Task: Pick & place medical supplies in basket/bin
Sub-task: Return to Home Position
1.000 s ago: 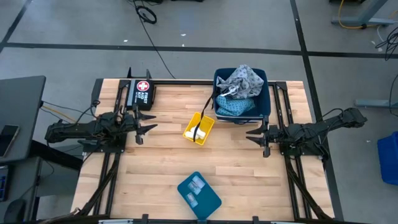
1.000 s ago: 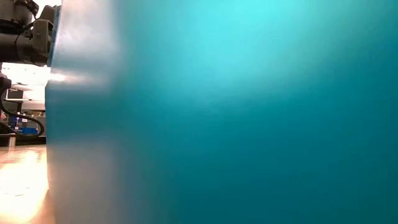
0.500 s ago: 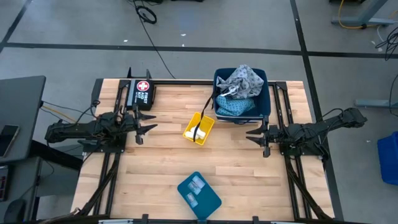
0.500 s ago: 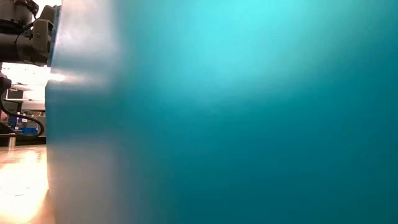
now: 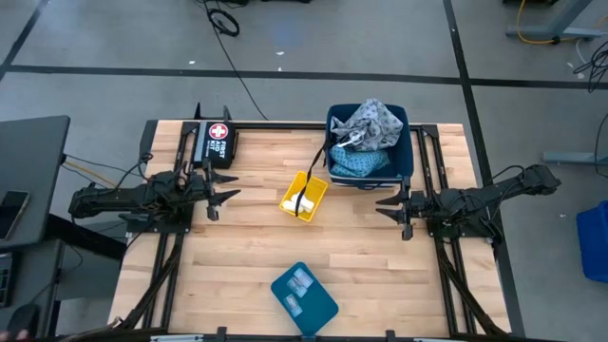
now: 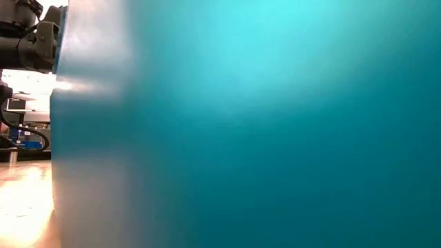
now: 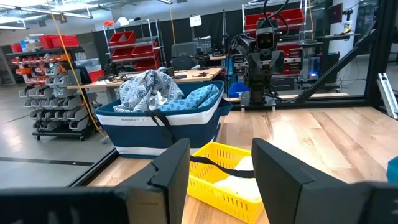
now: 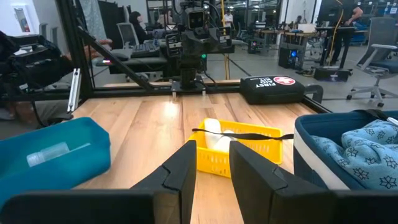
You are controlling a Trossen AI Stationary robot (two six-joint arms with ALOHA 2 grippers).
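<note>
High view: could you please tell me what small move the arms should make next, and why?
Probably none beyond settling at rest: the left gripper and right gripper are open and empty at the table's sides, and the grey pad and blue pad lie in the blue-and-white basket.

A black case [image 5: 217, 145] with a red-and-white cross lies flat near one corner of the wooden bench [image 5: 237, 249]. A black cable [image 5: 224, 21] is coiled on the grey floor [image 5: 114, 38].

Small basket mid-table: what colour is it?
The basket is yellow, with a black strap; clearest in the left wrist view.
</note>
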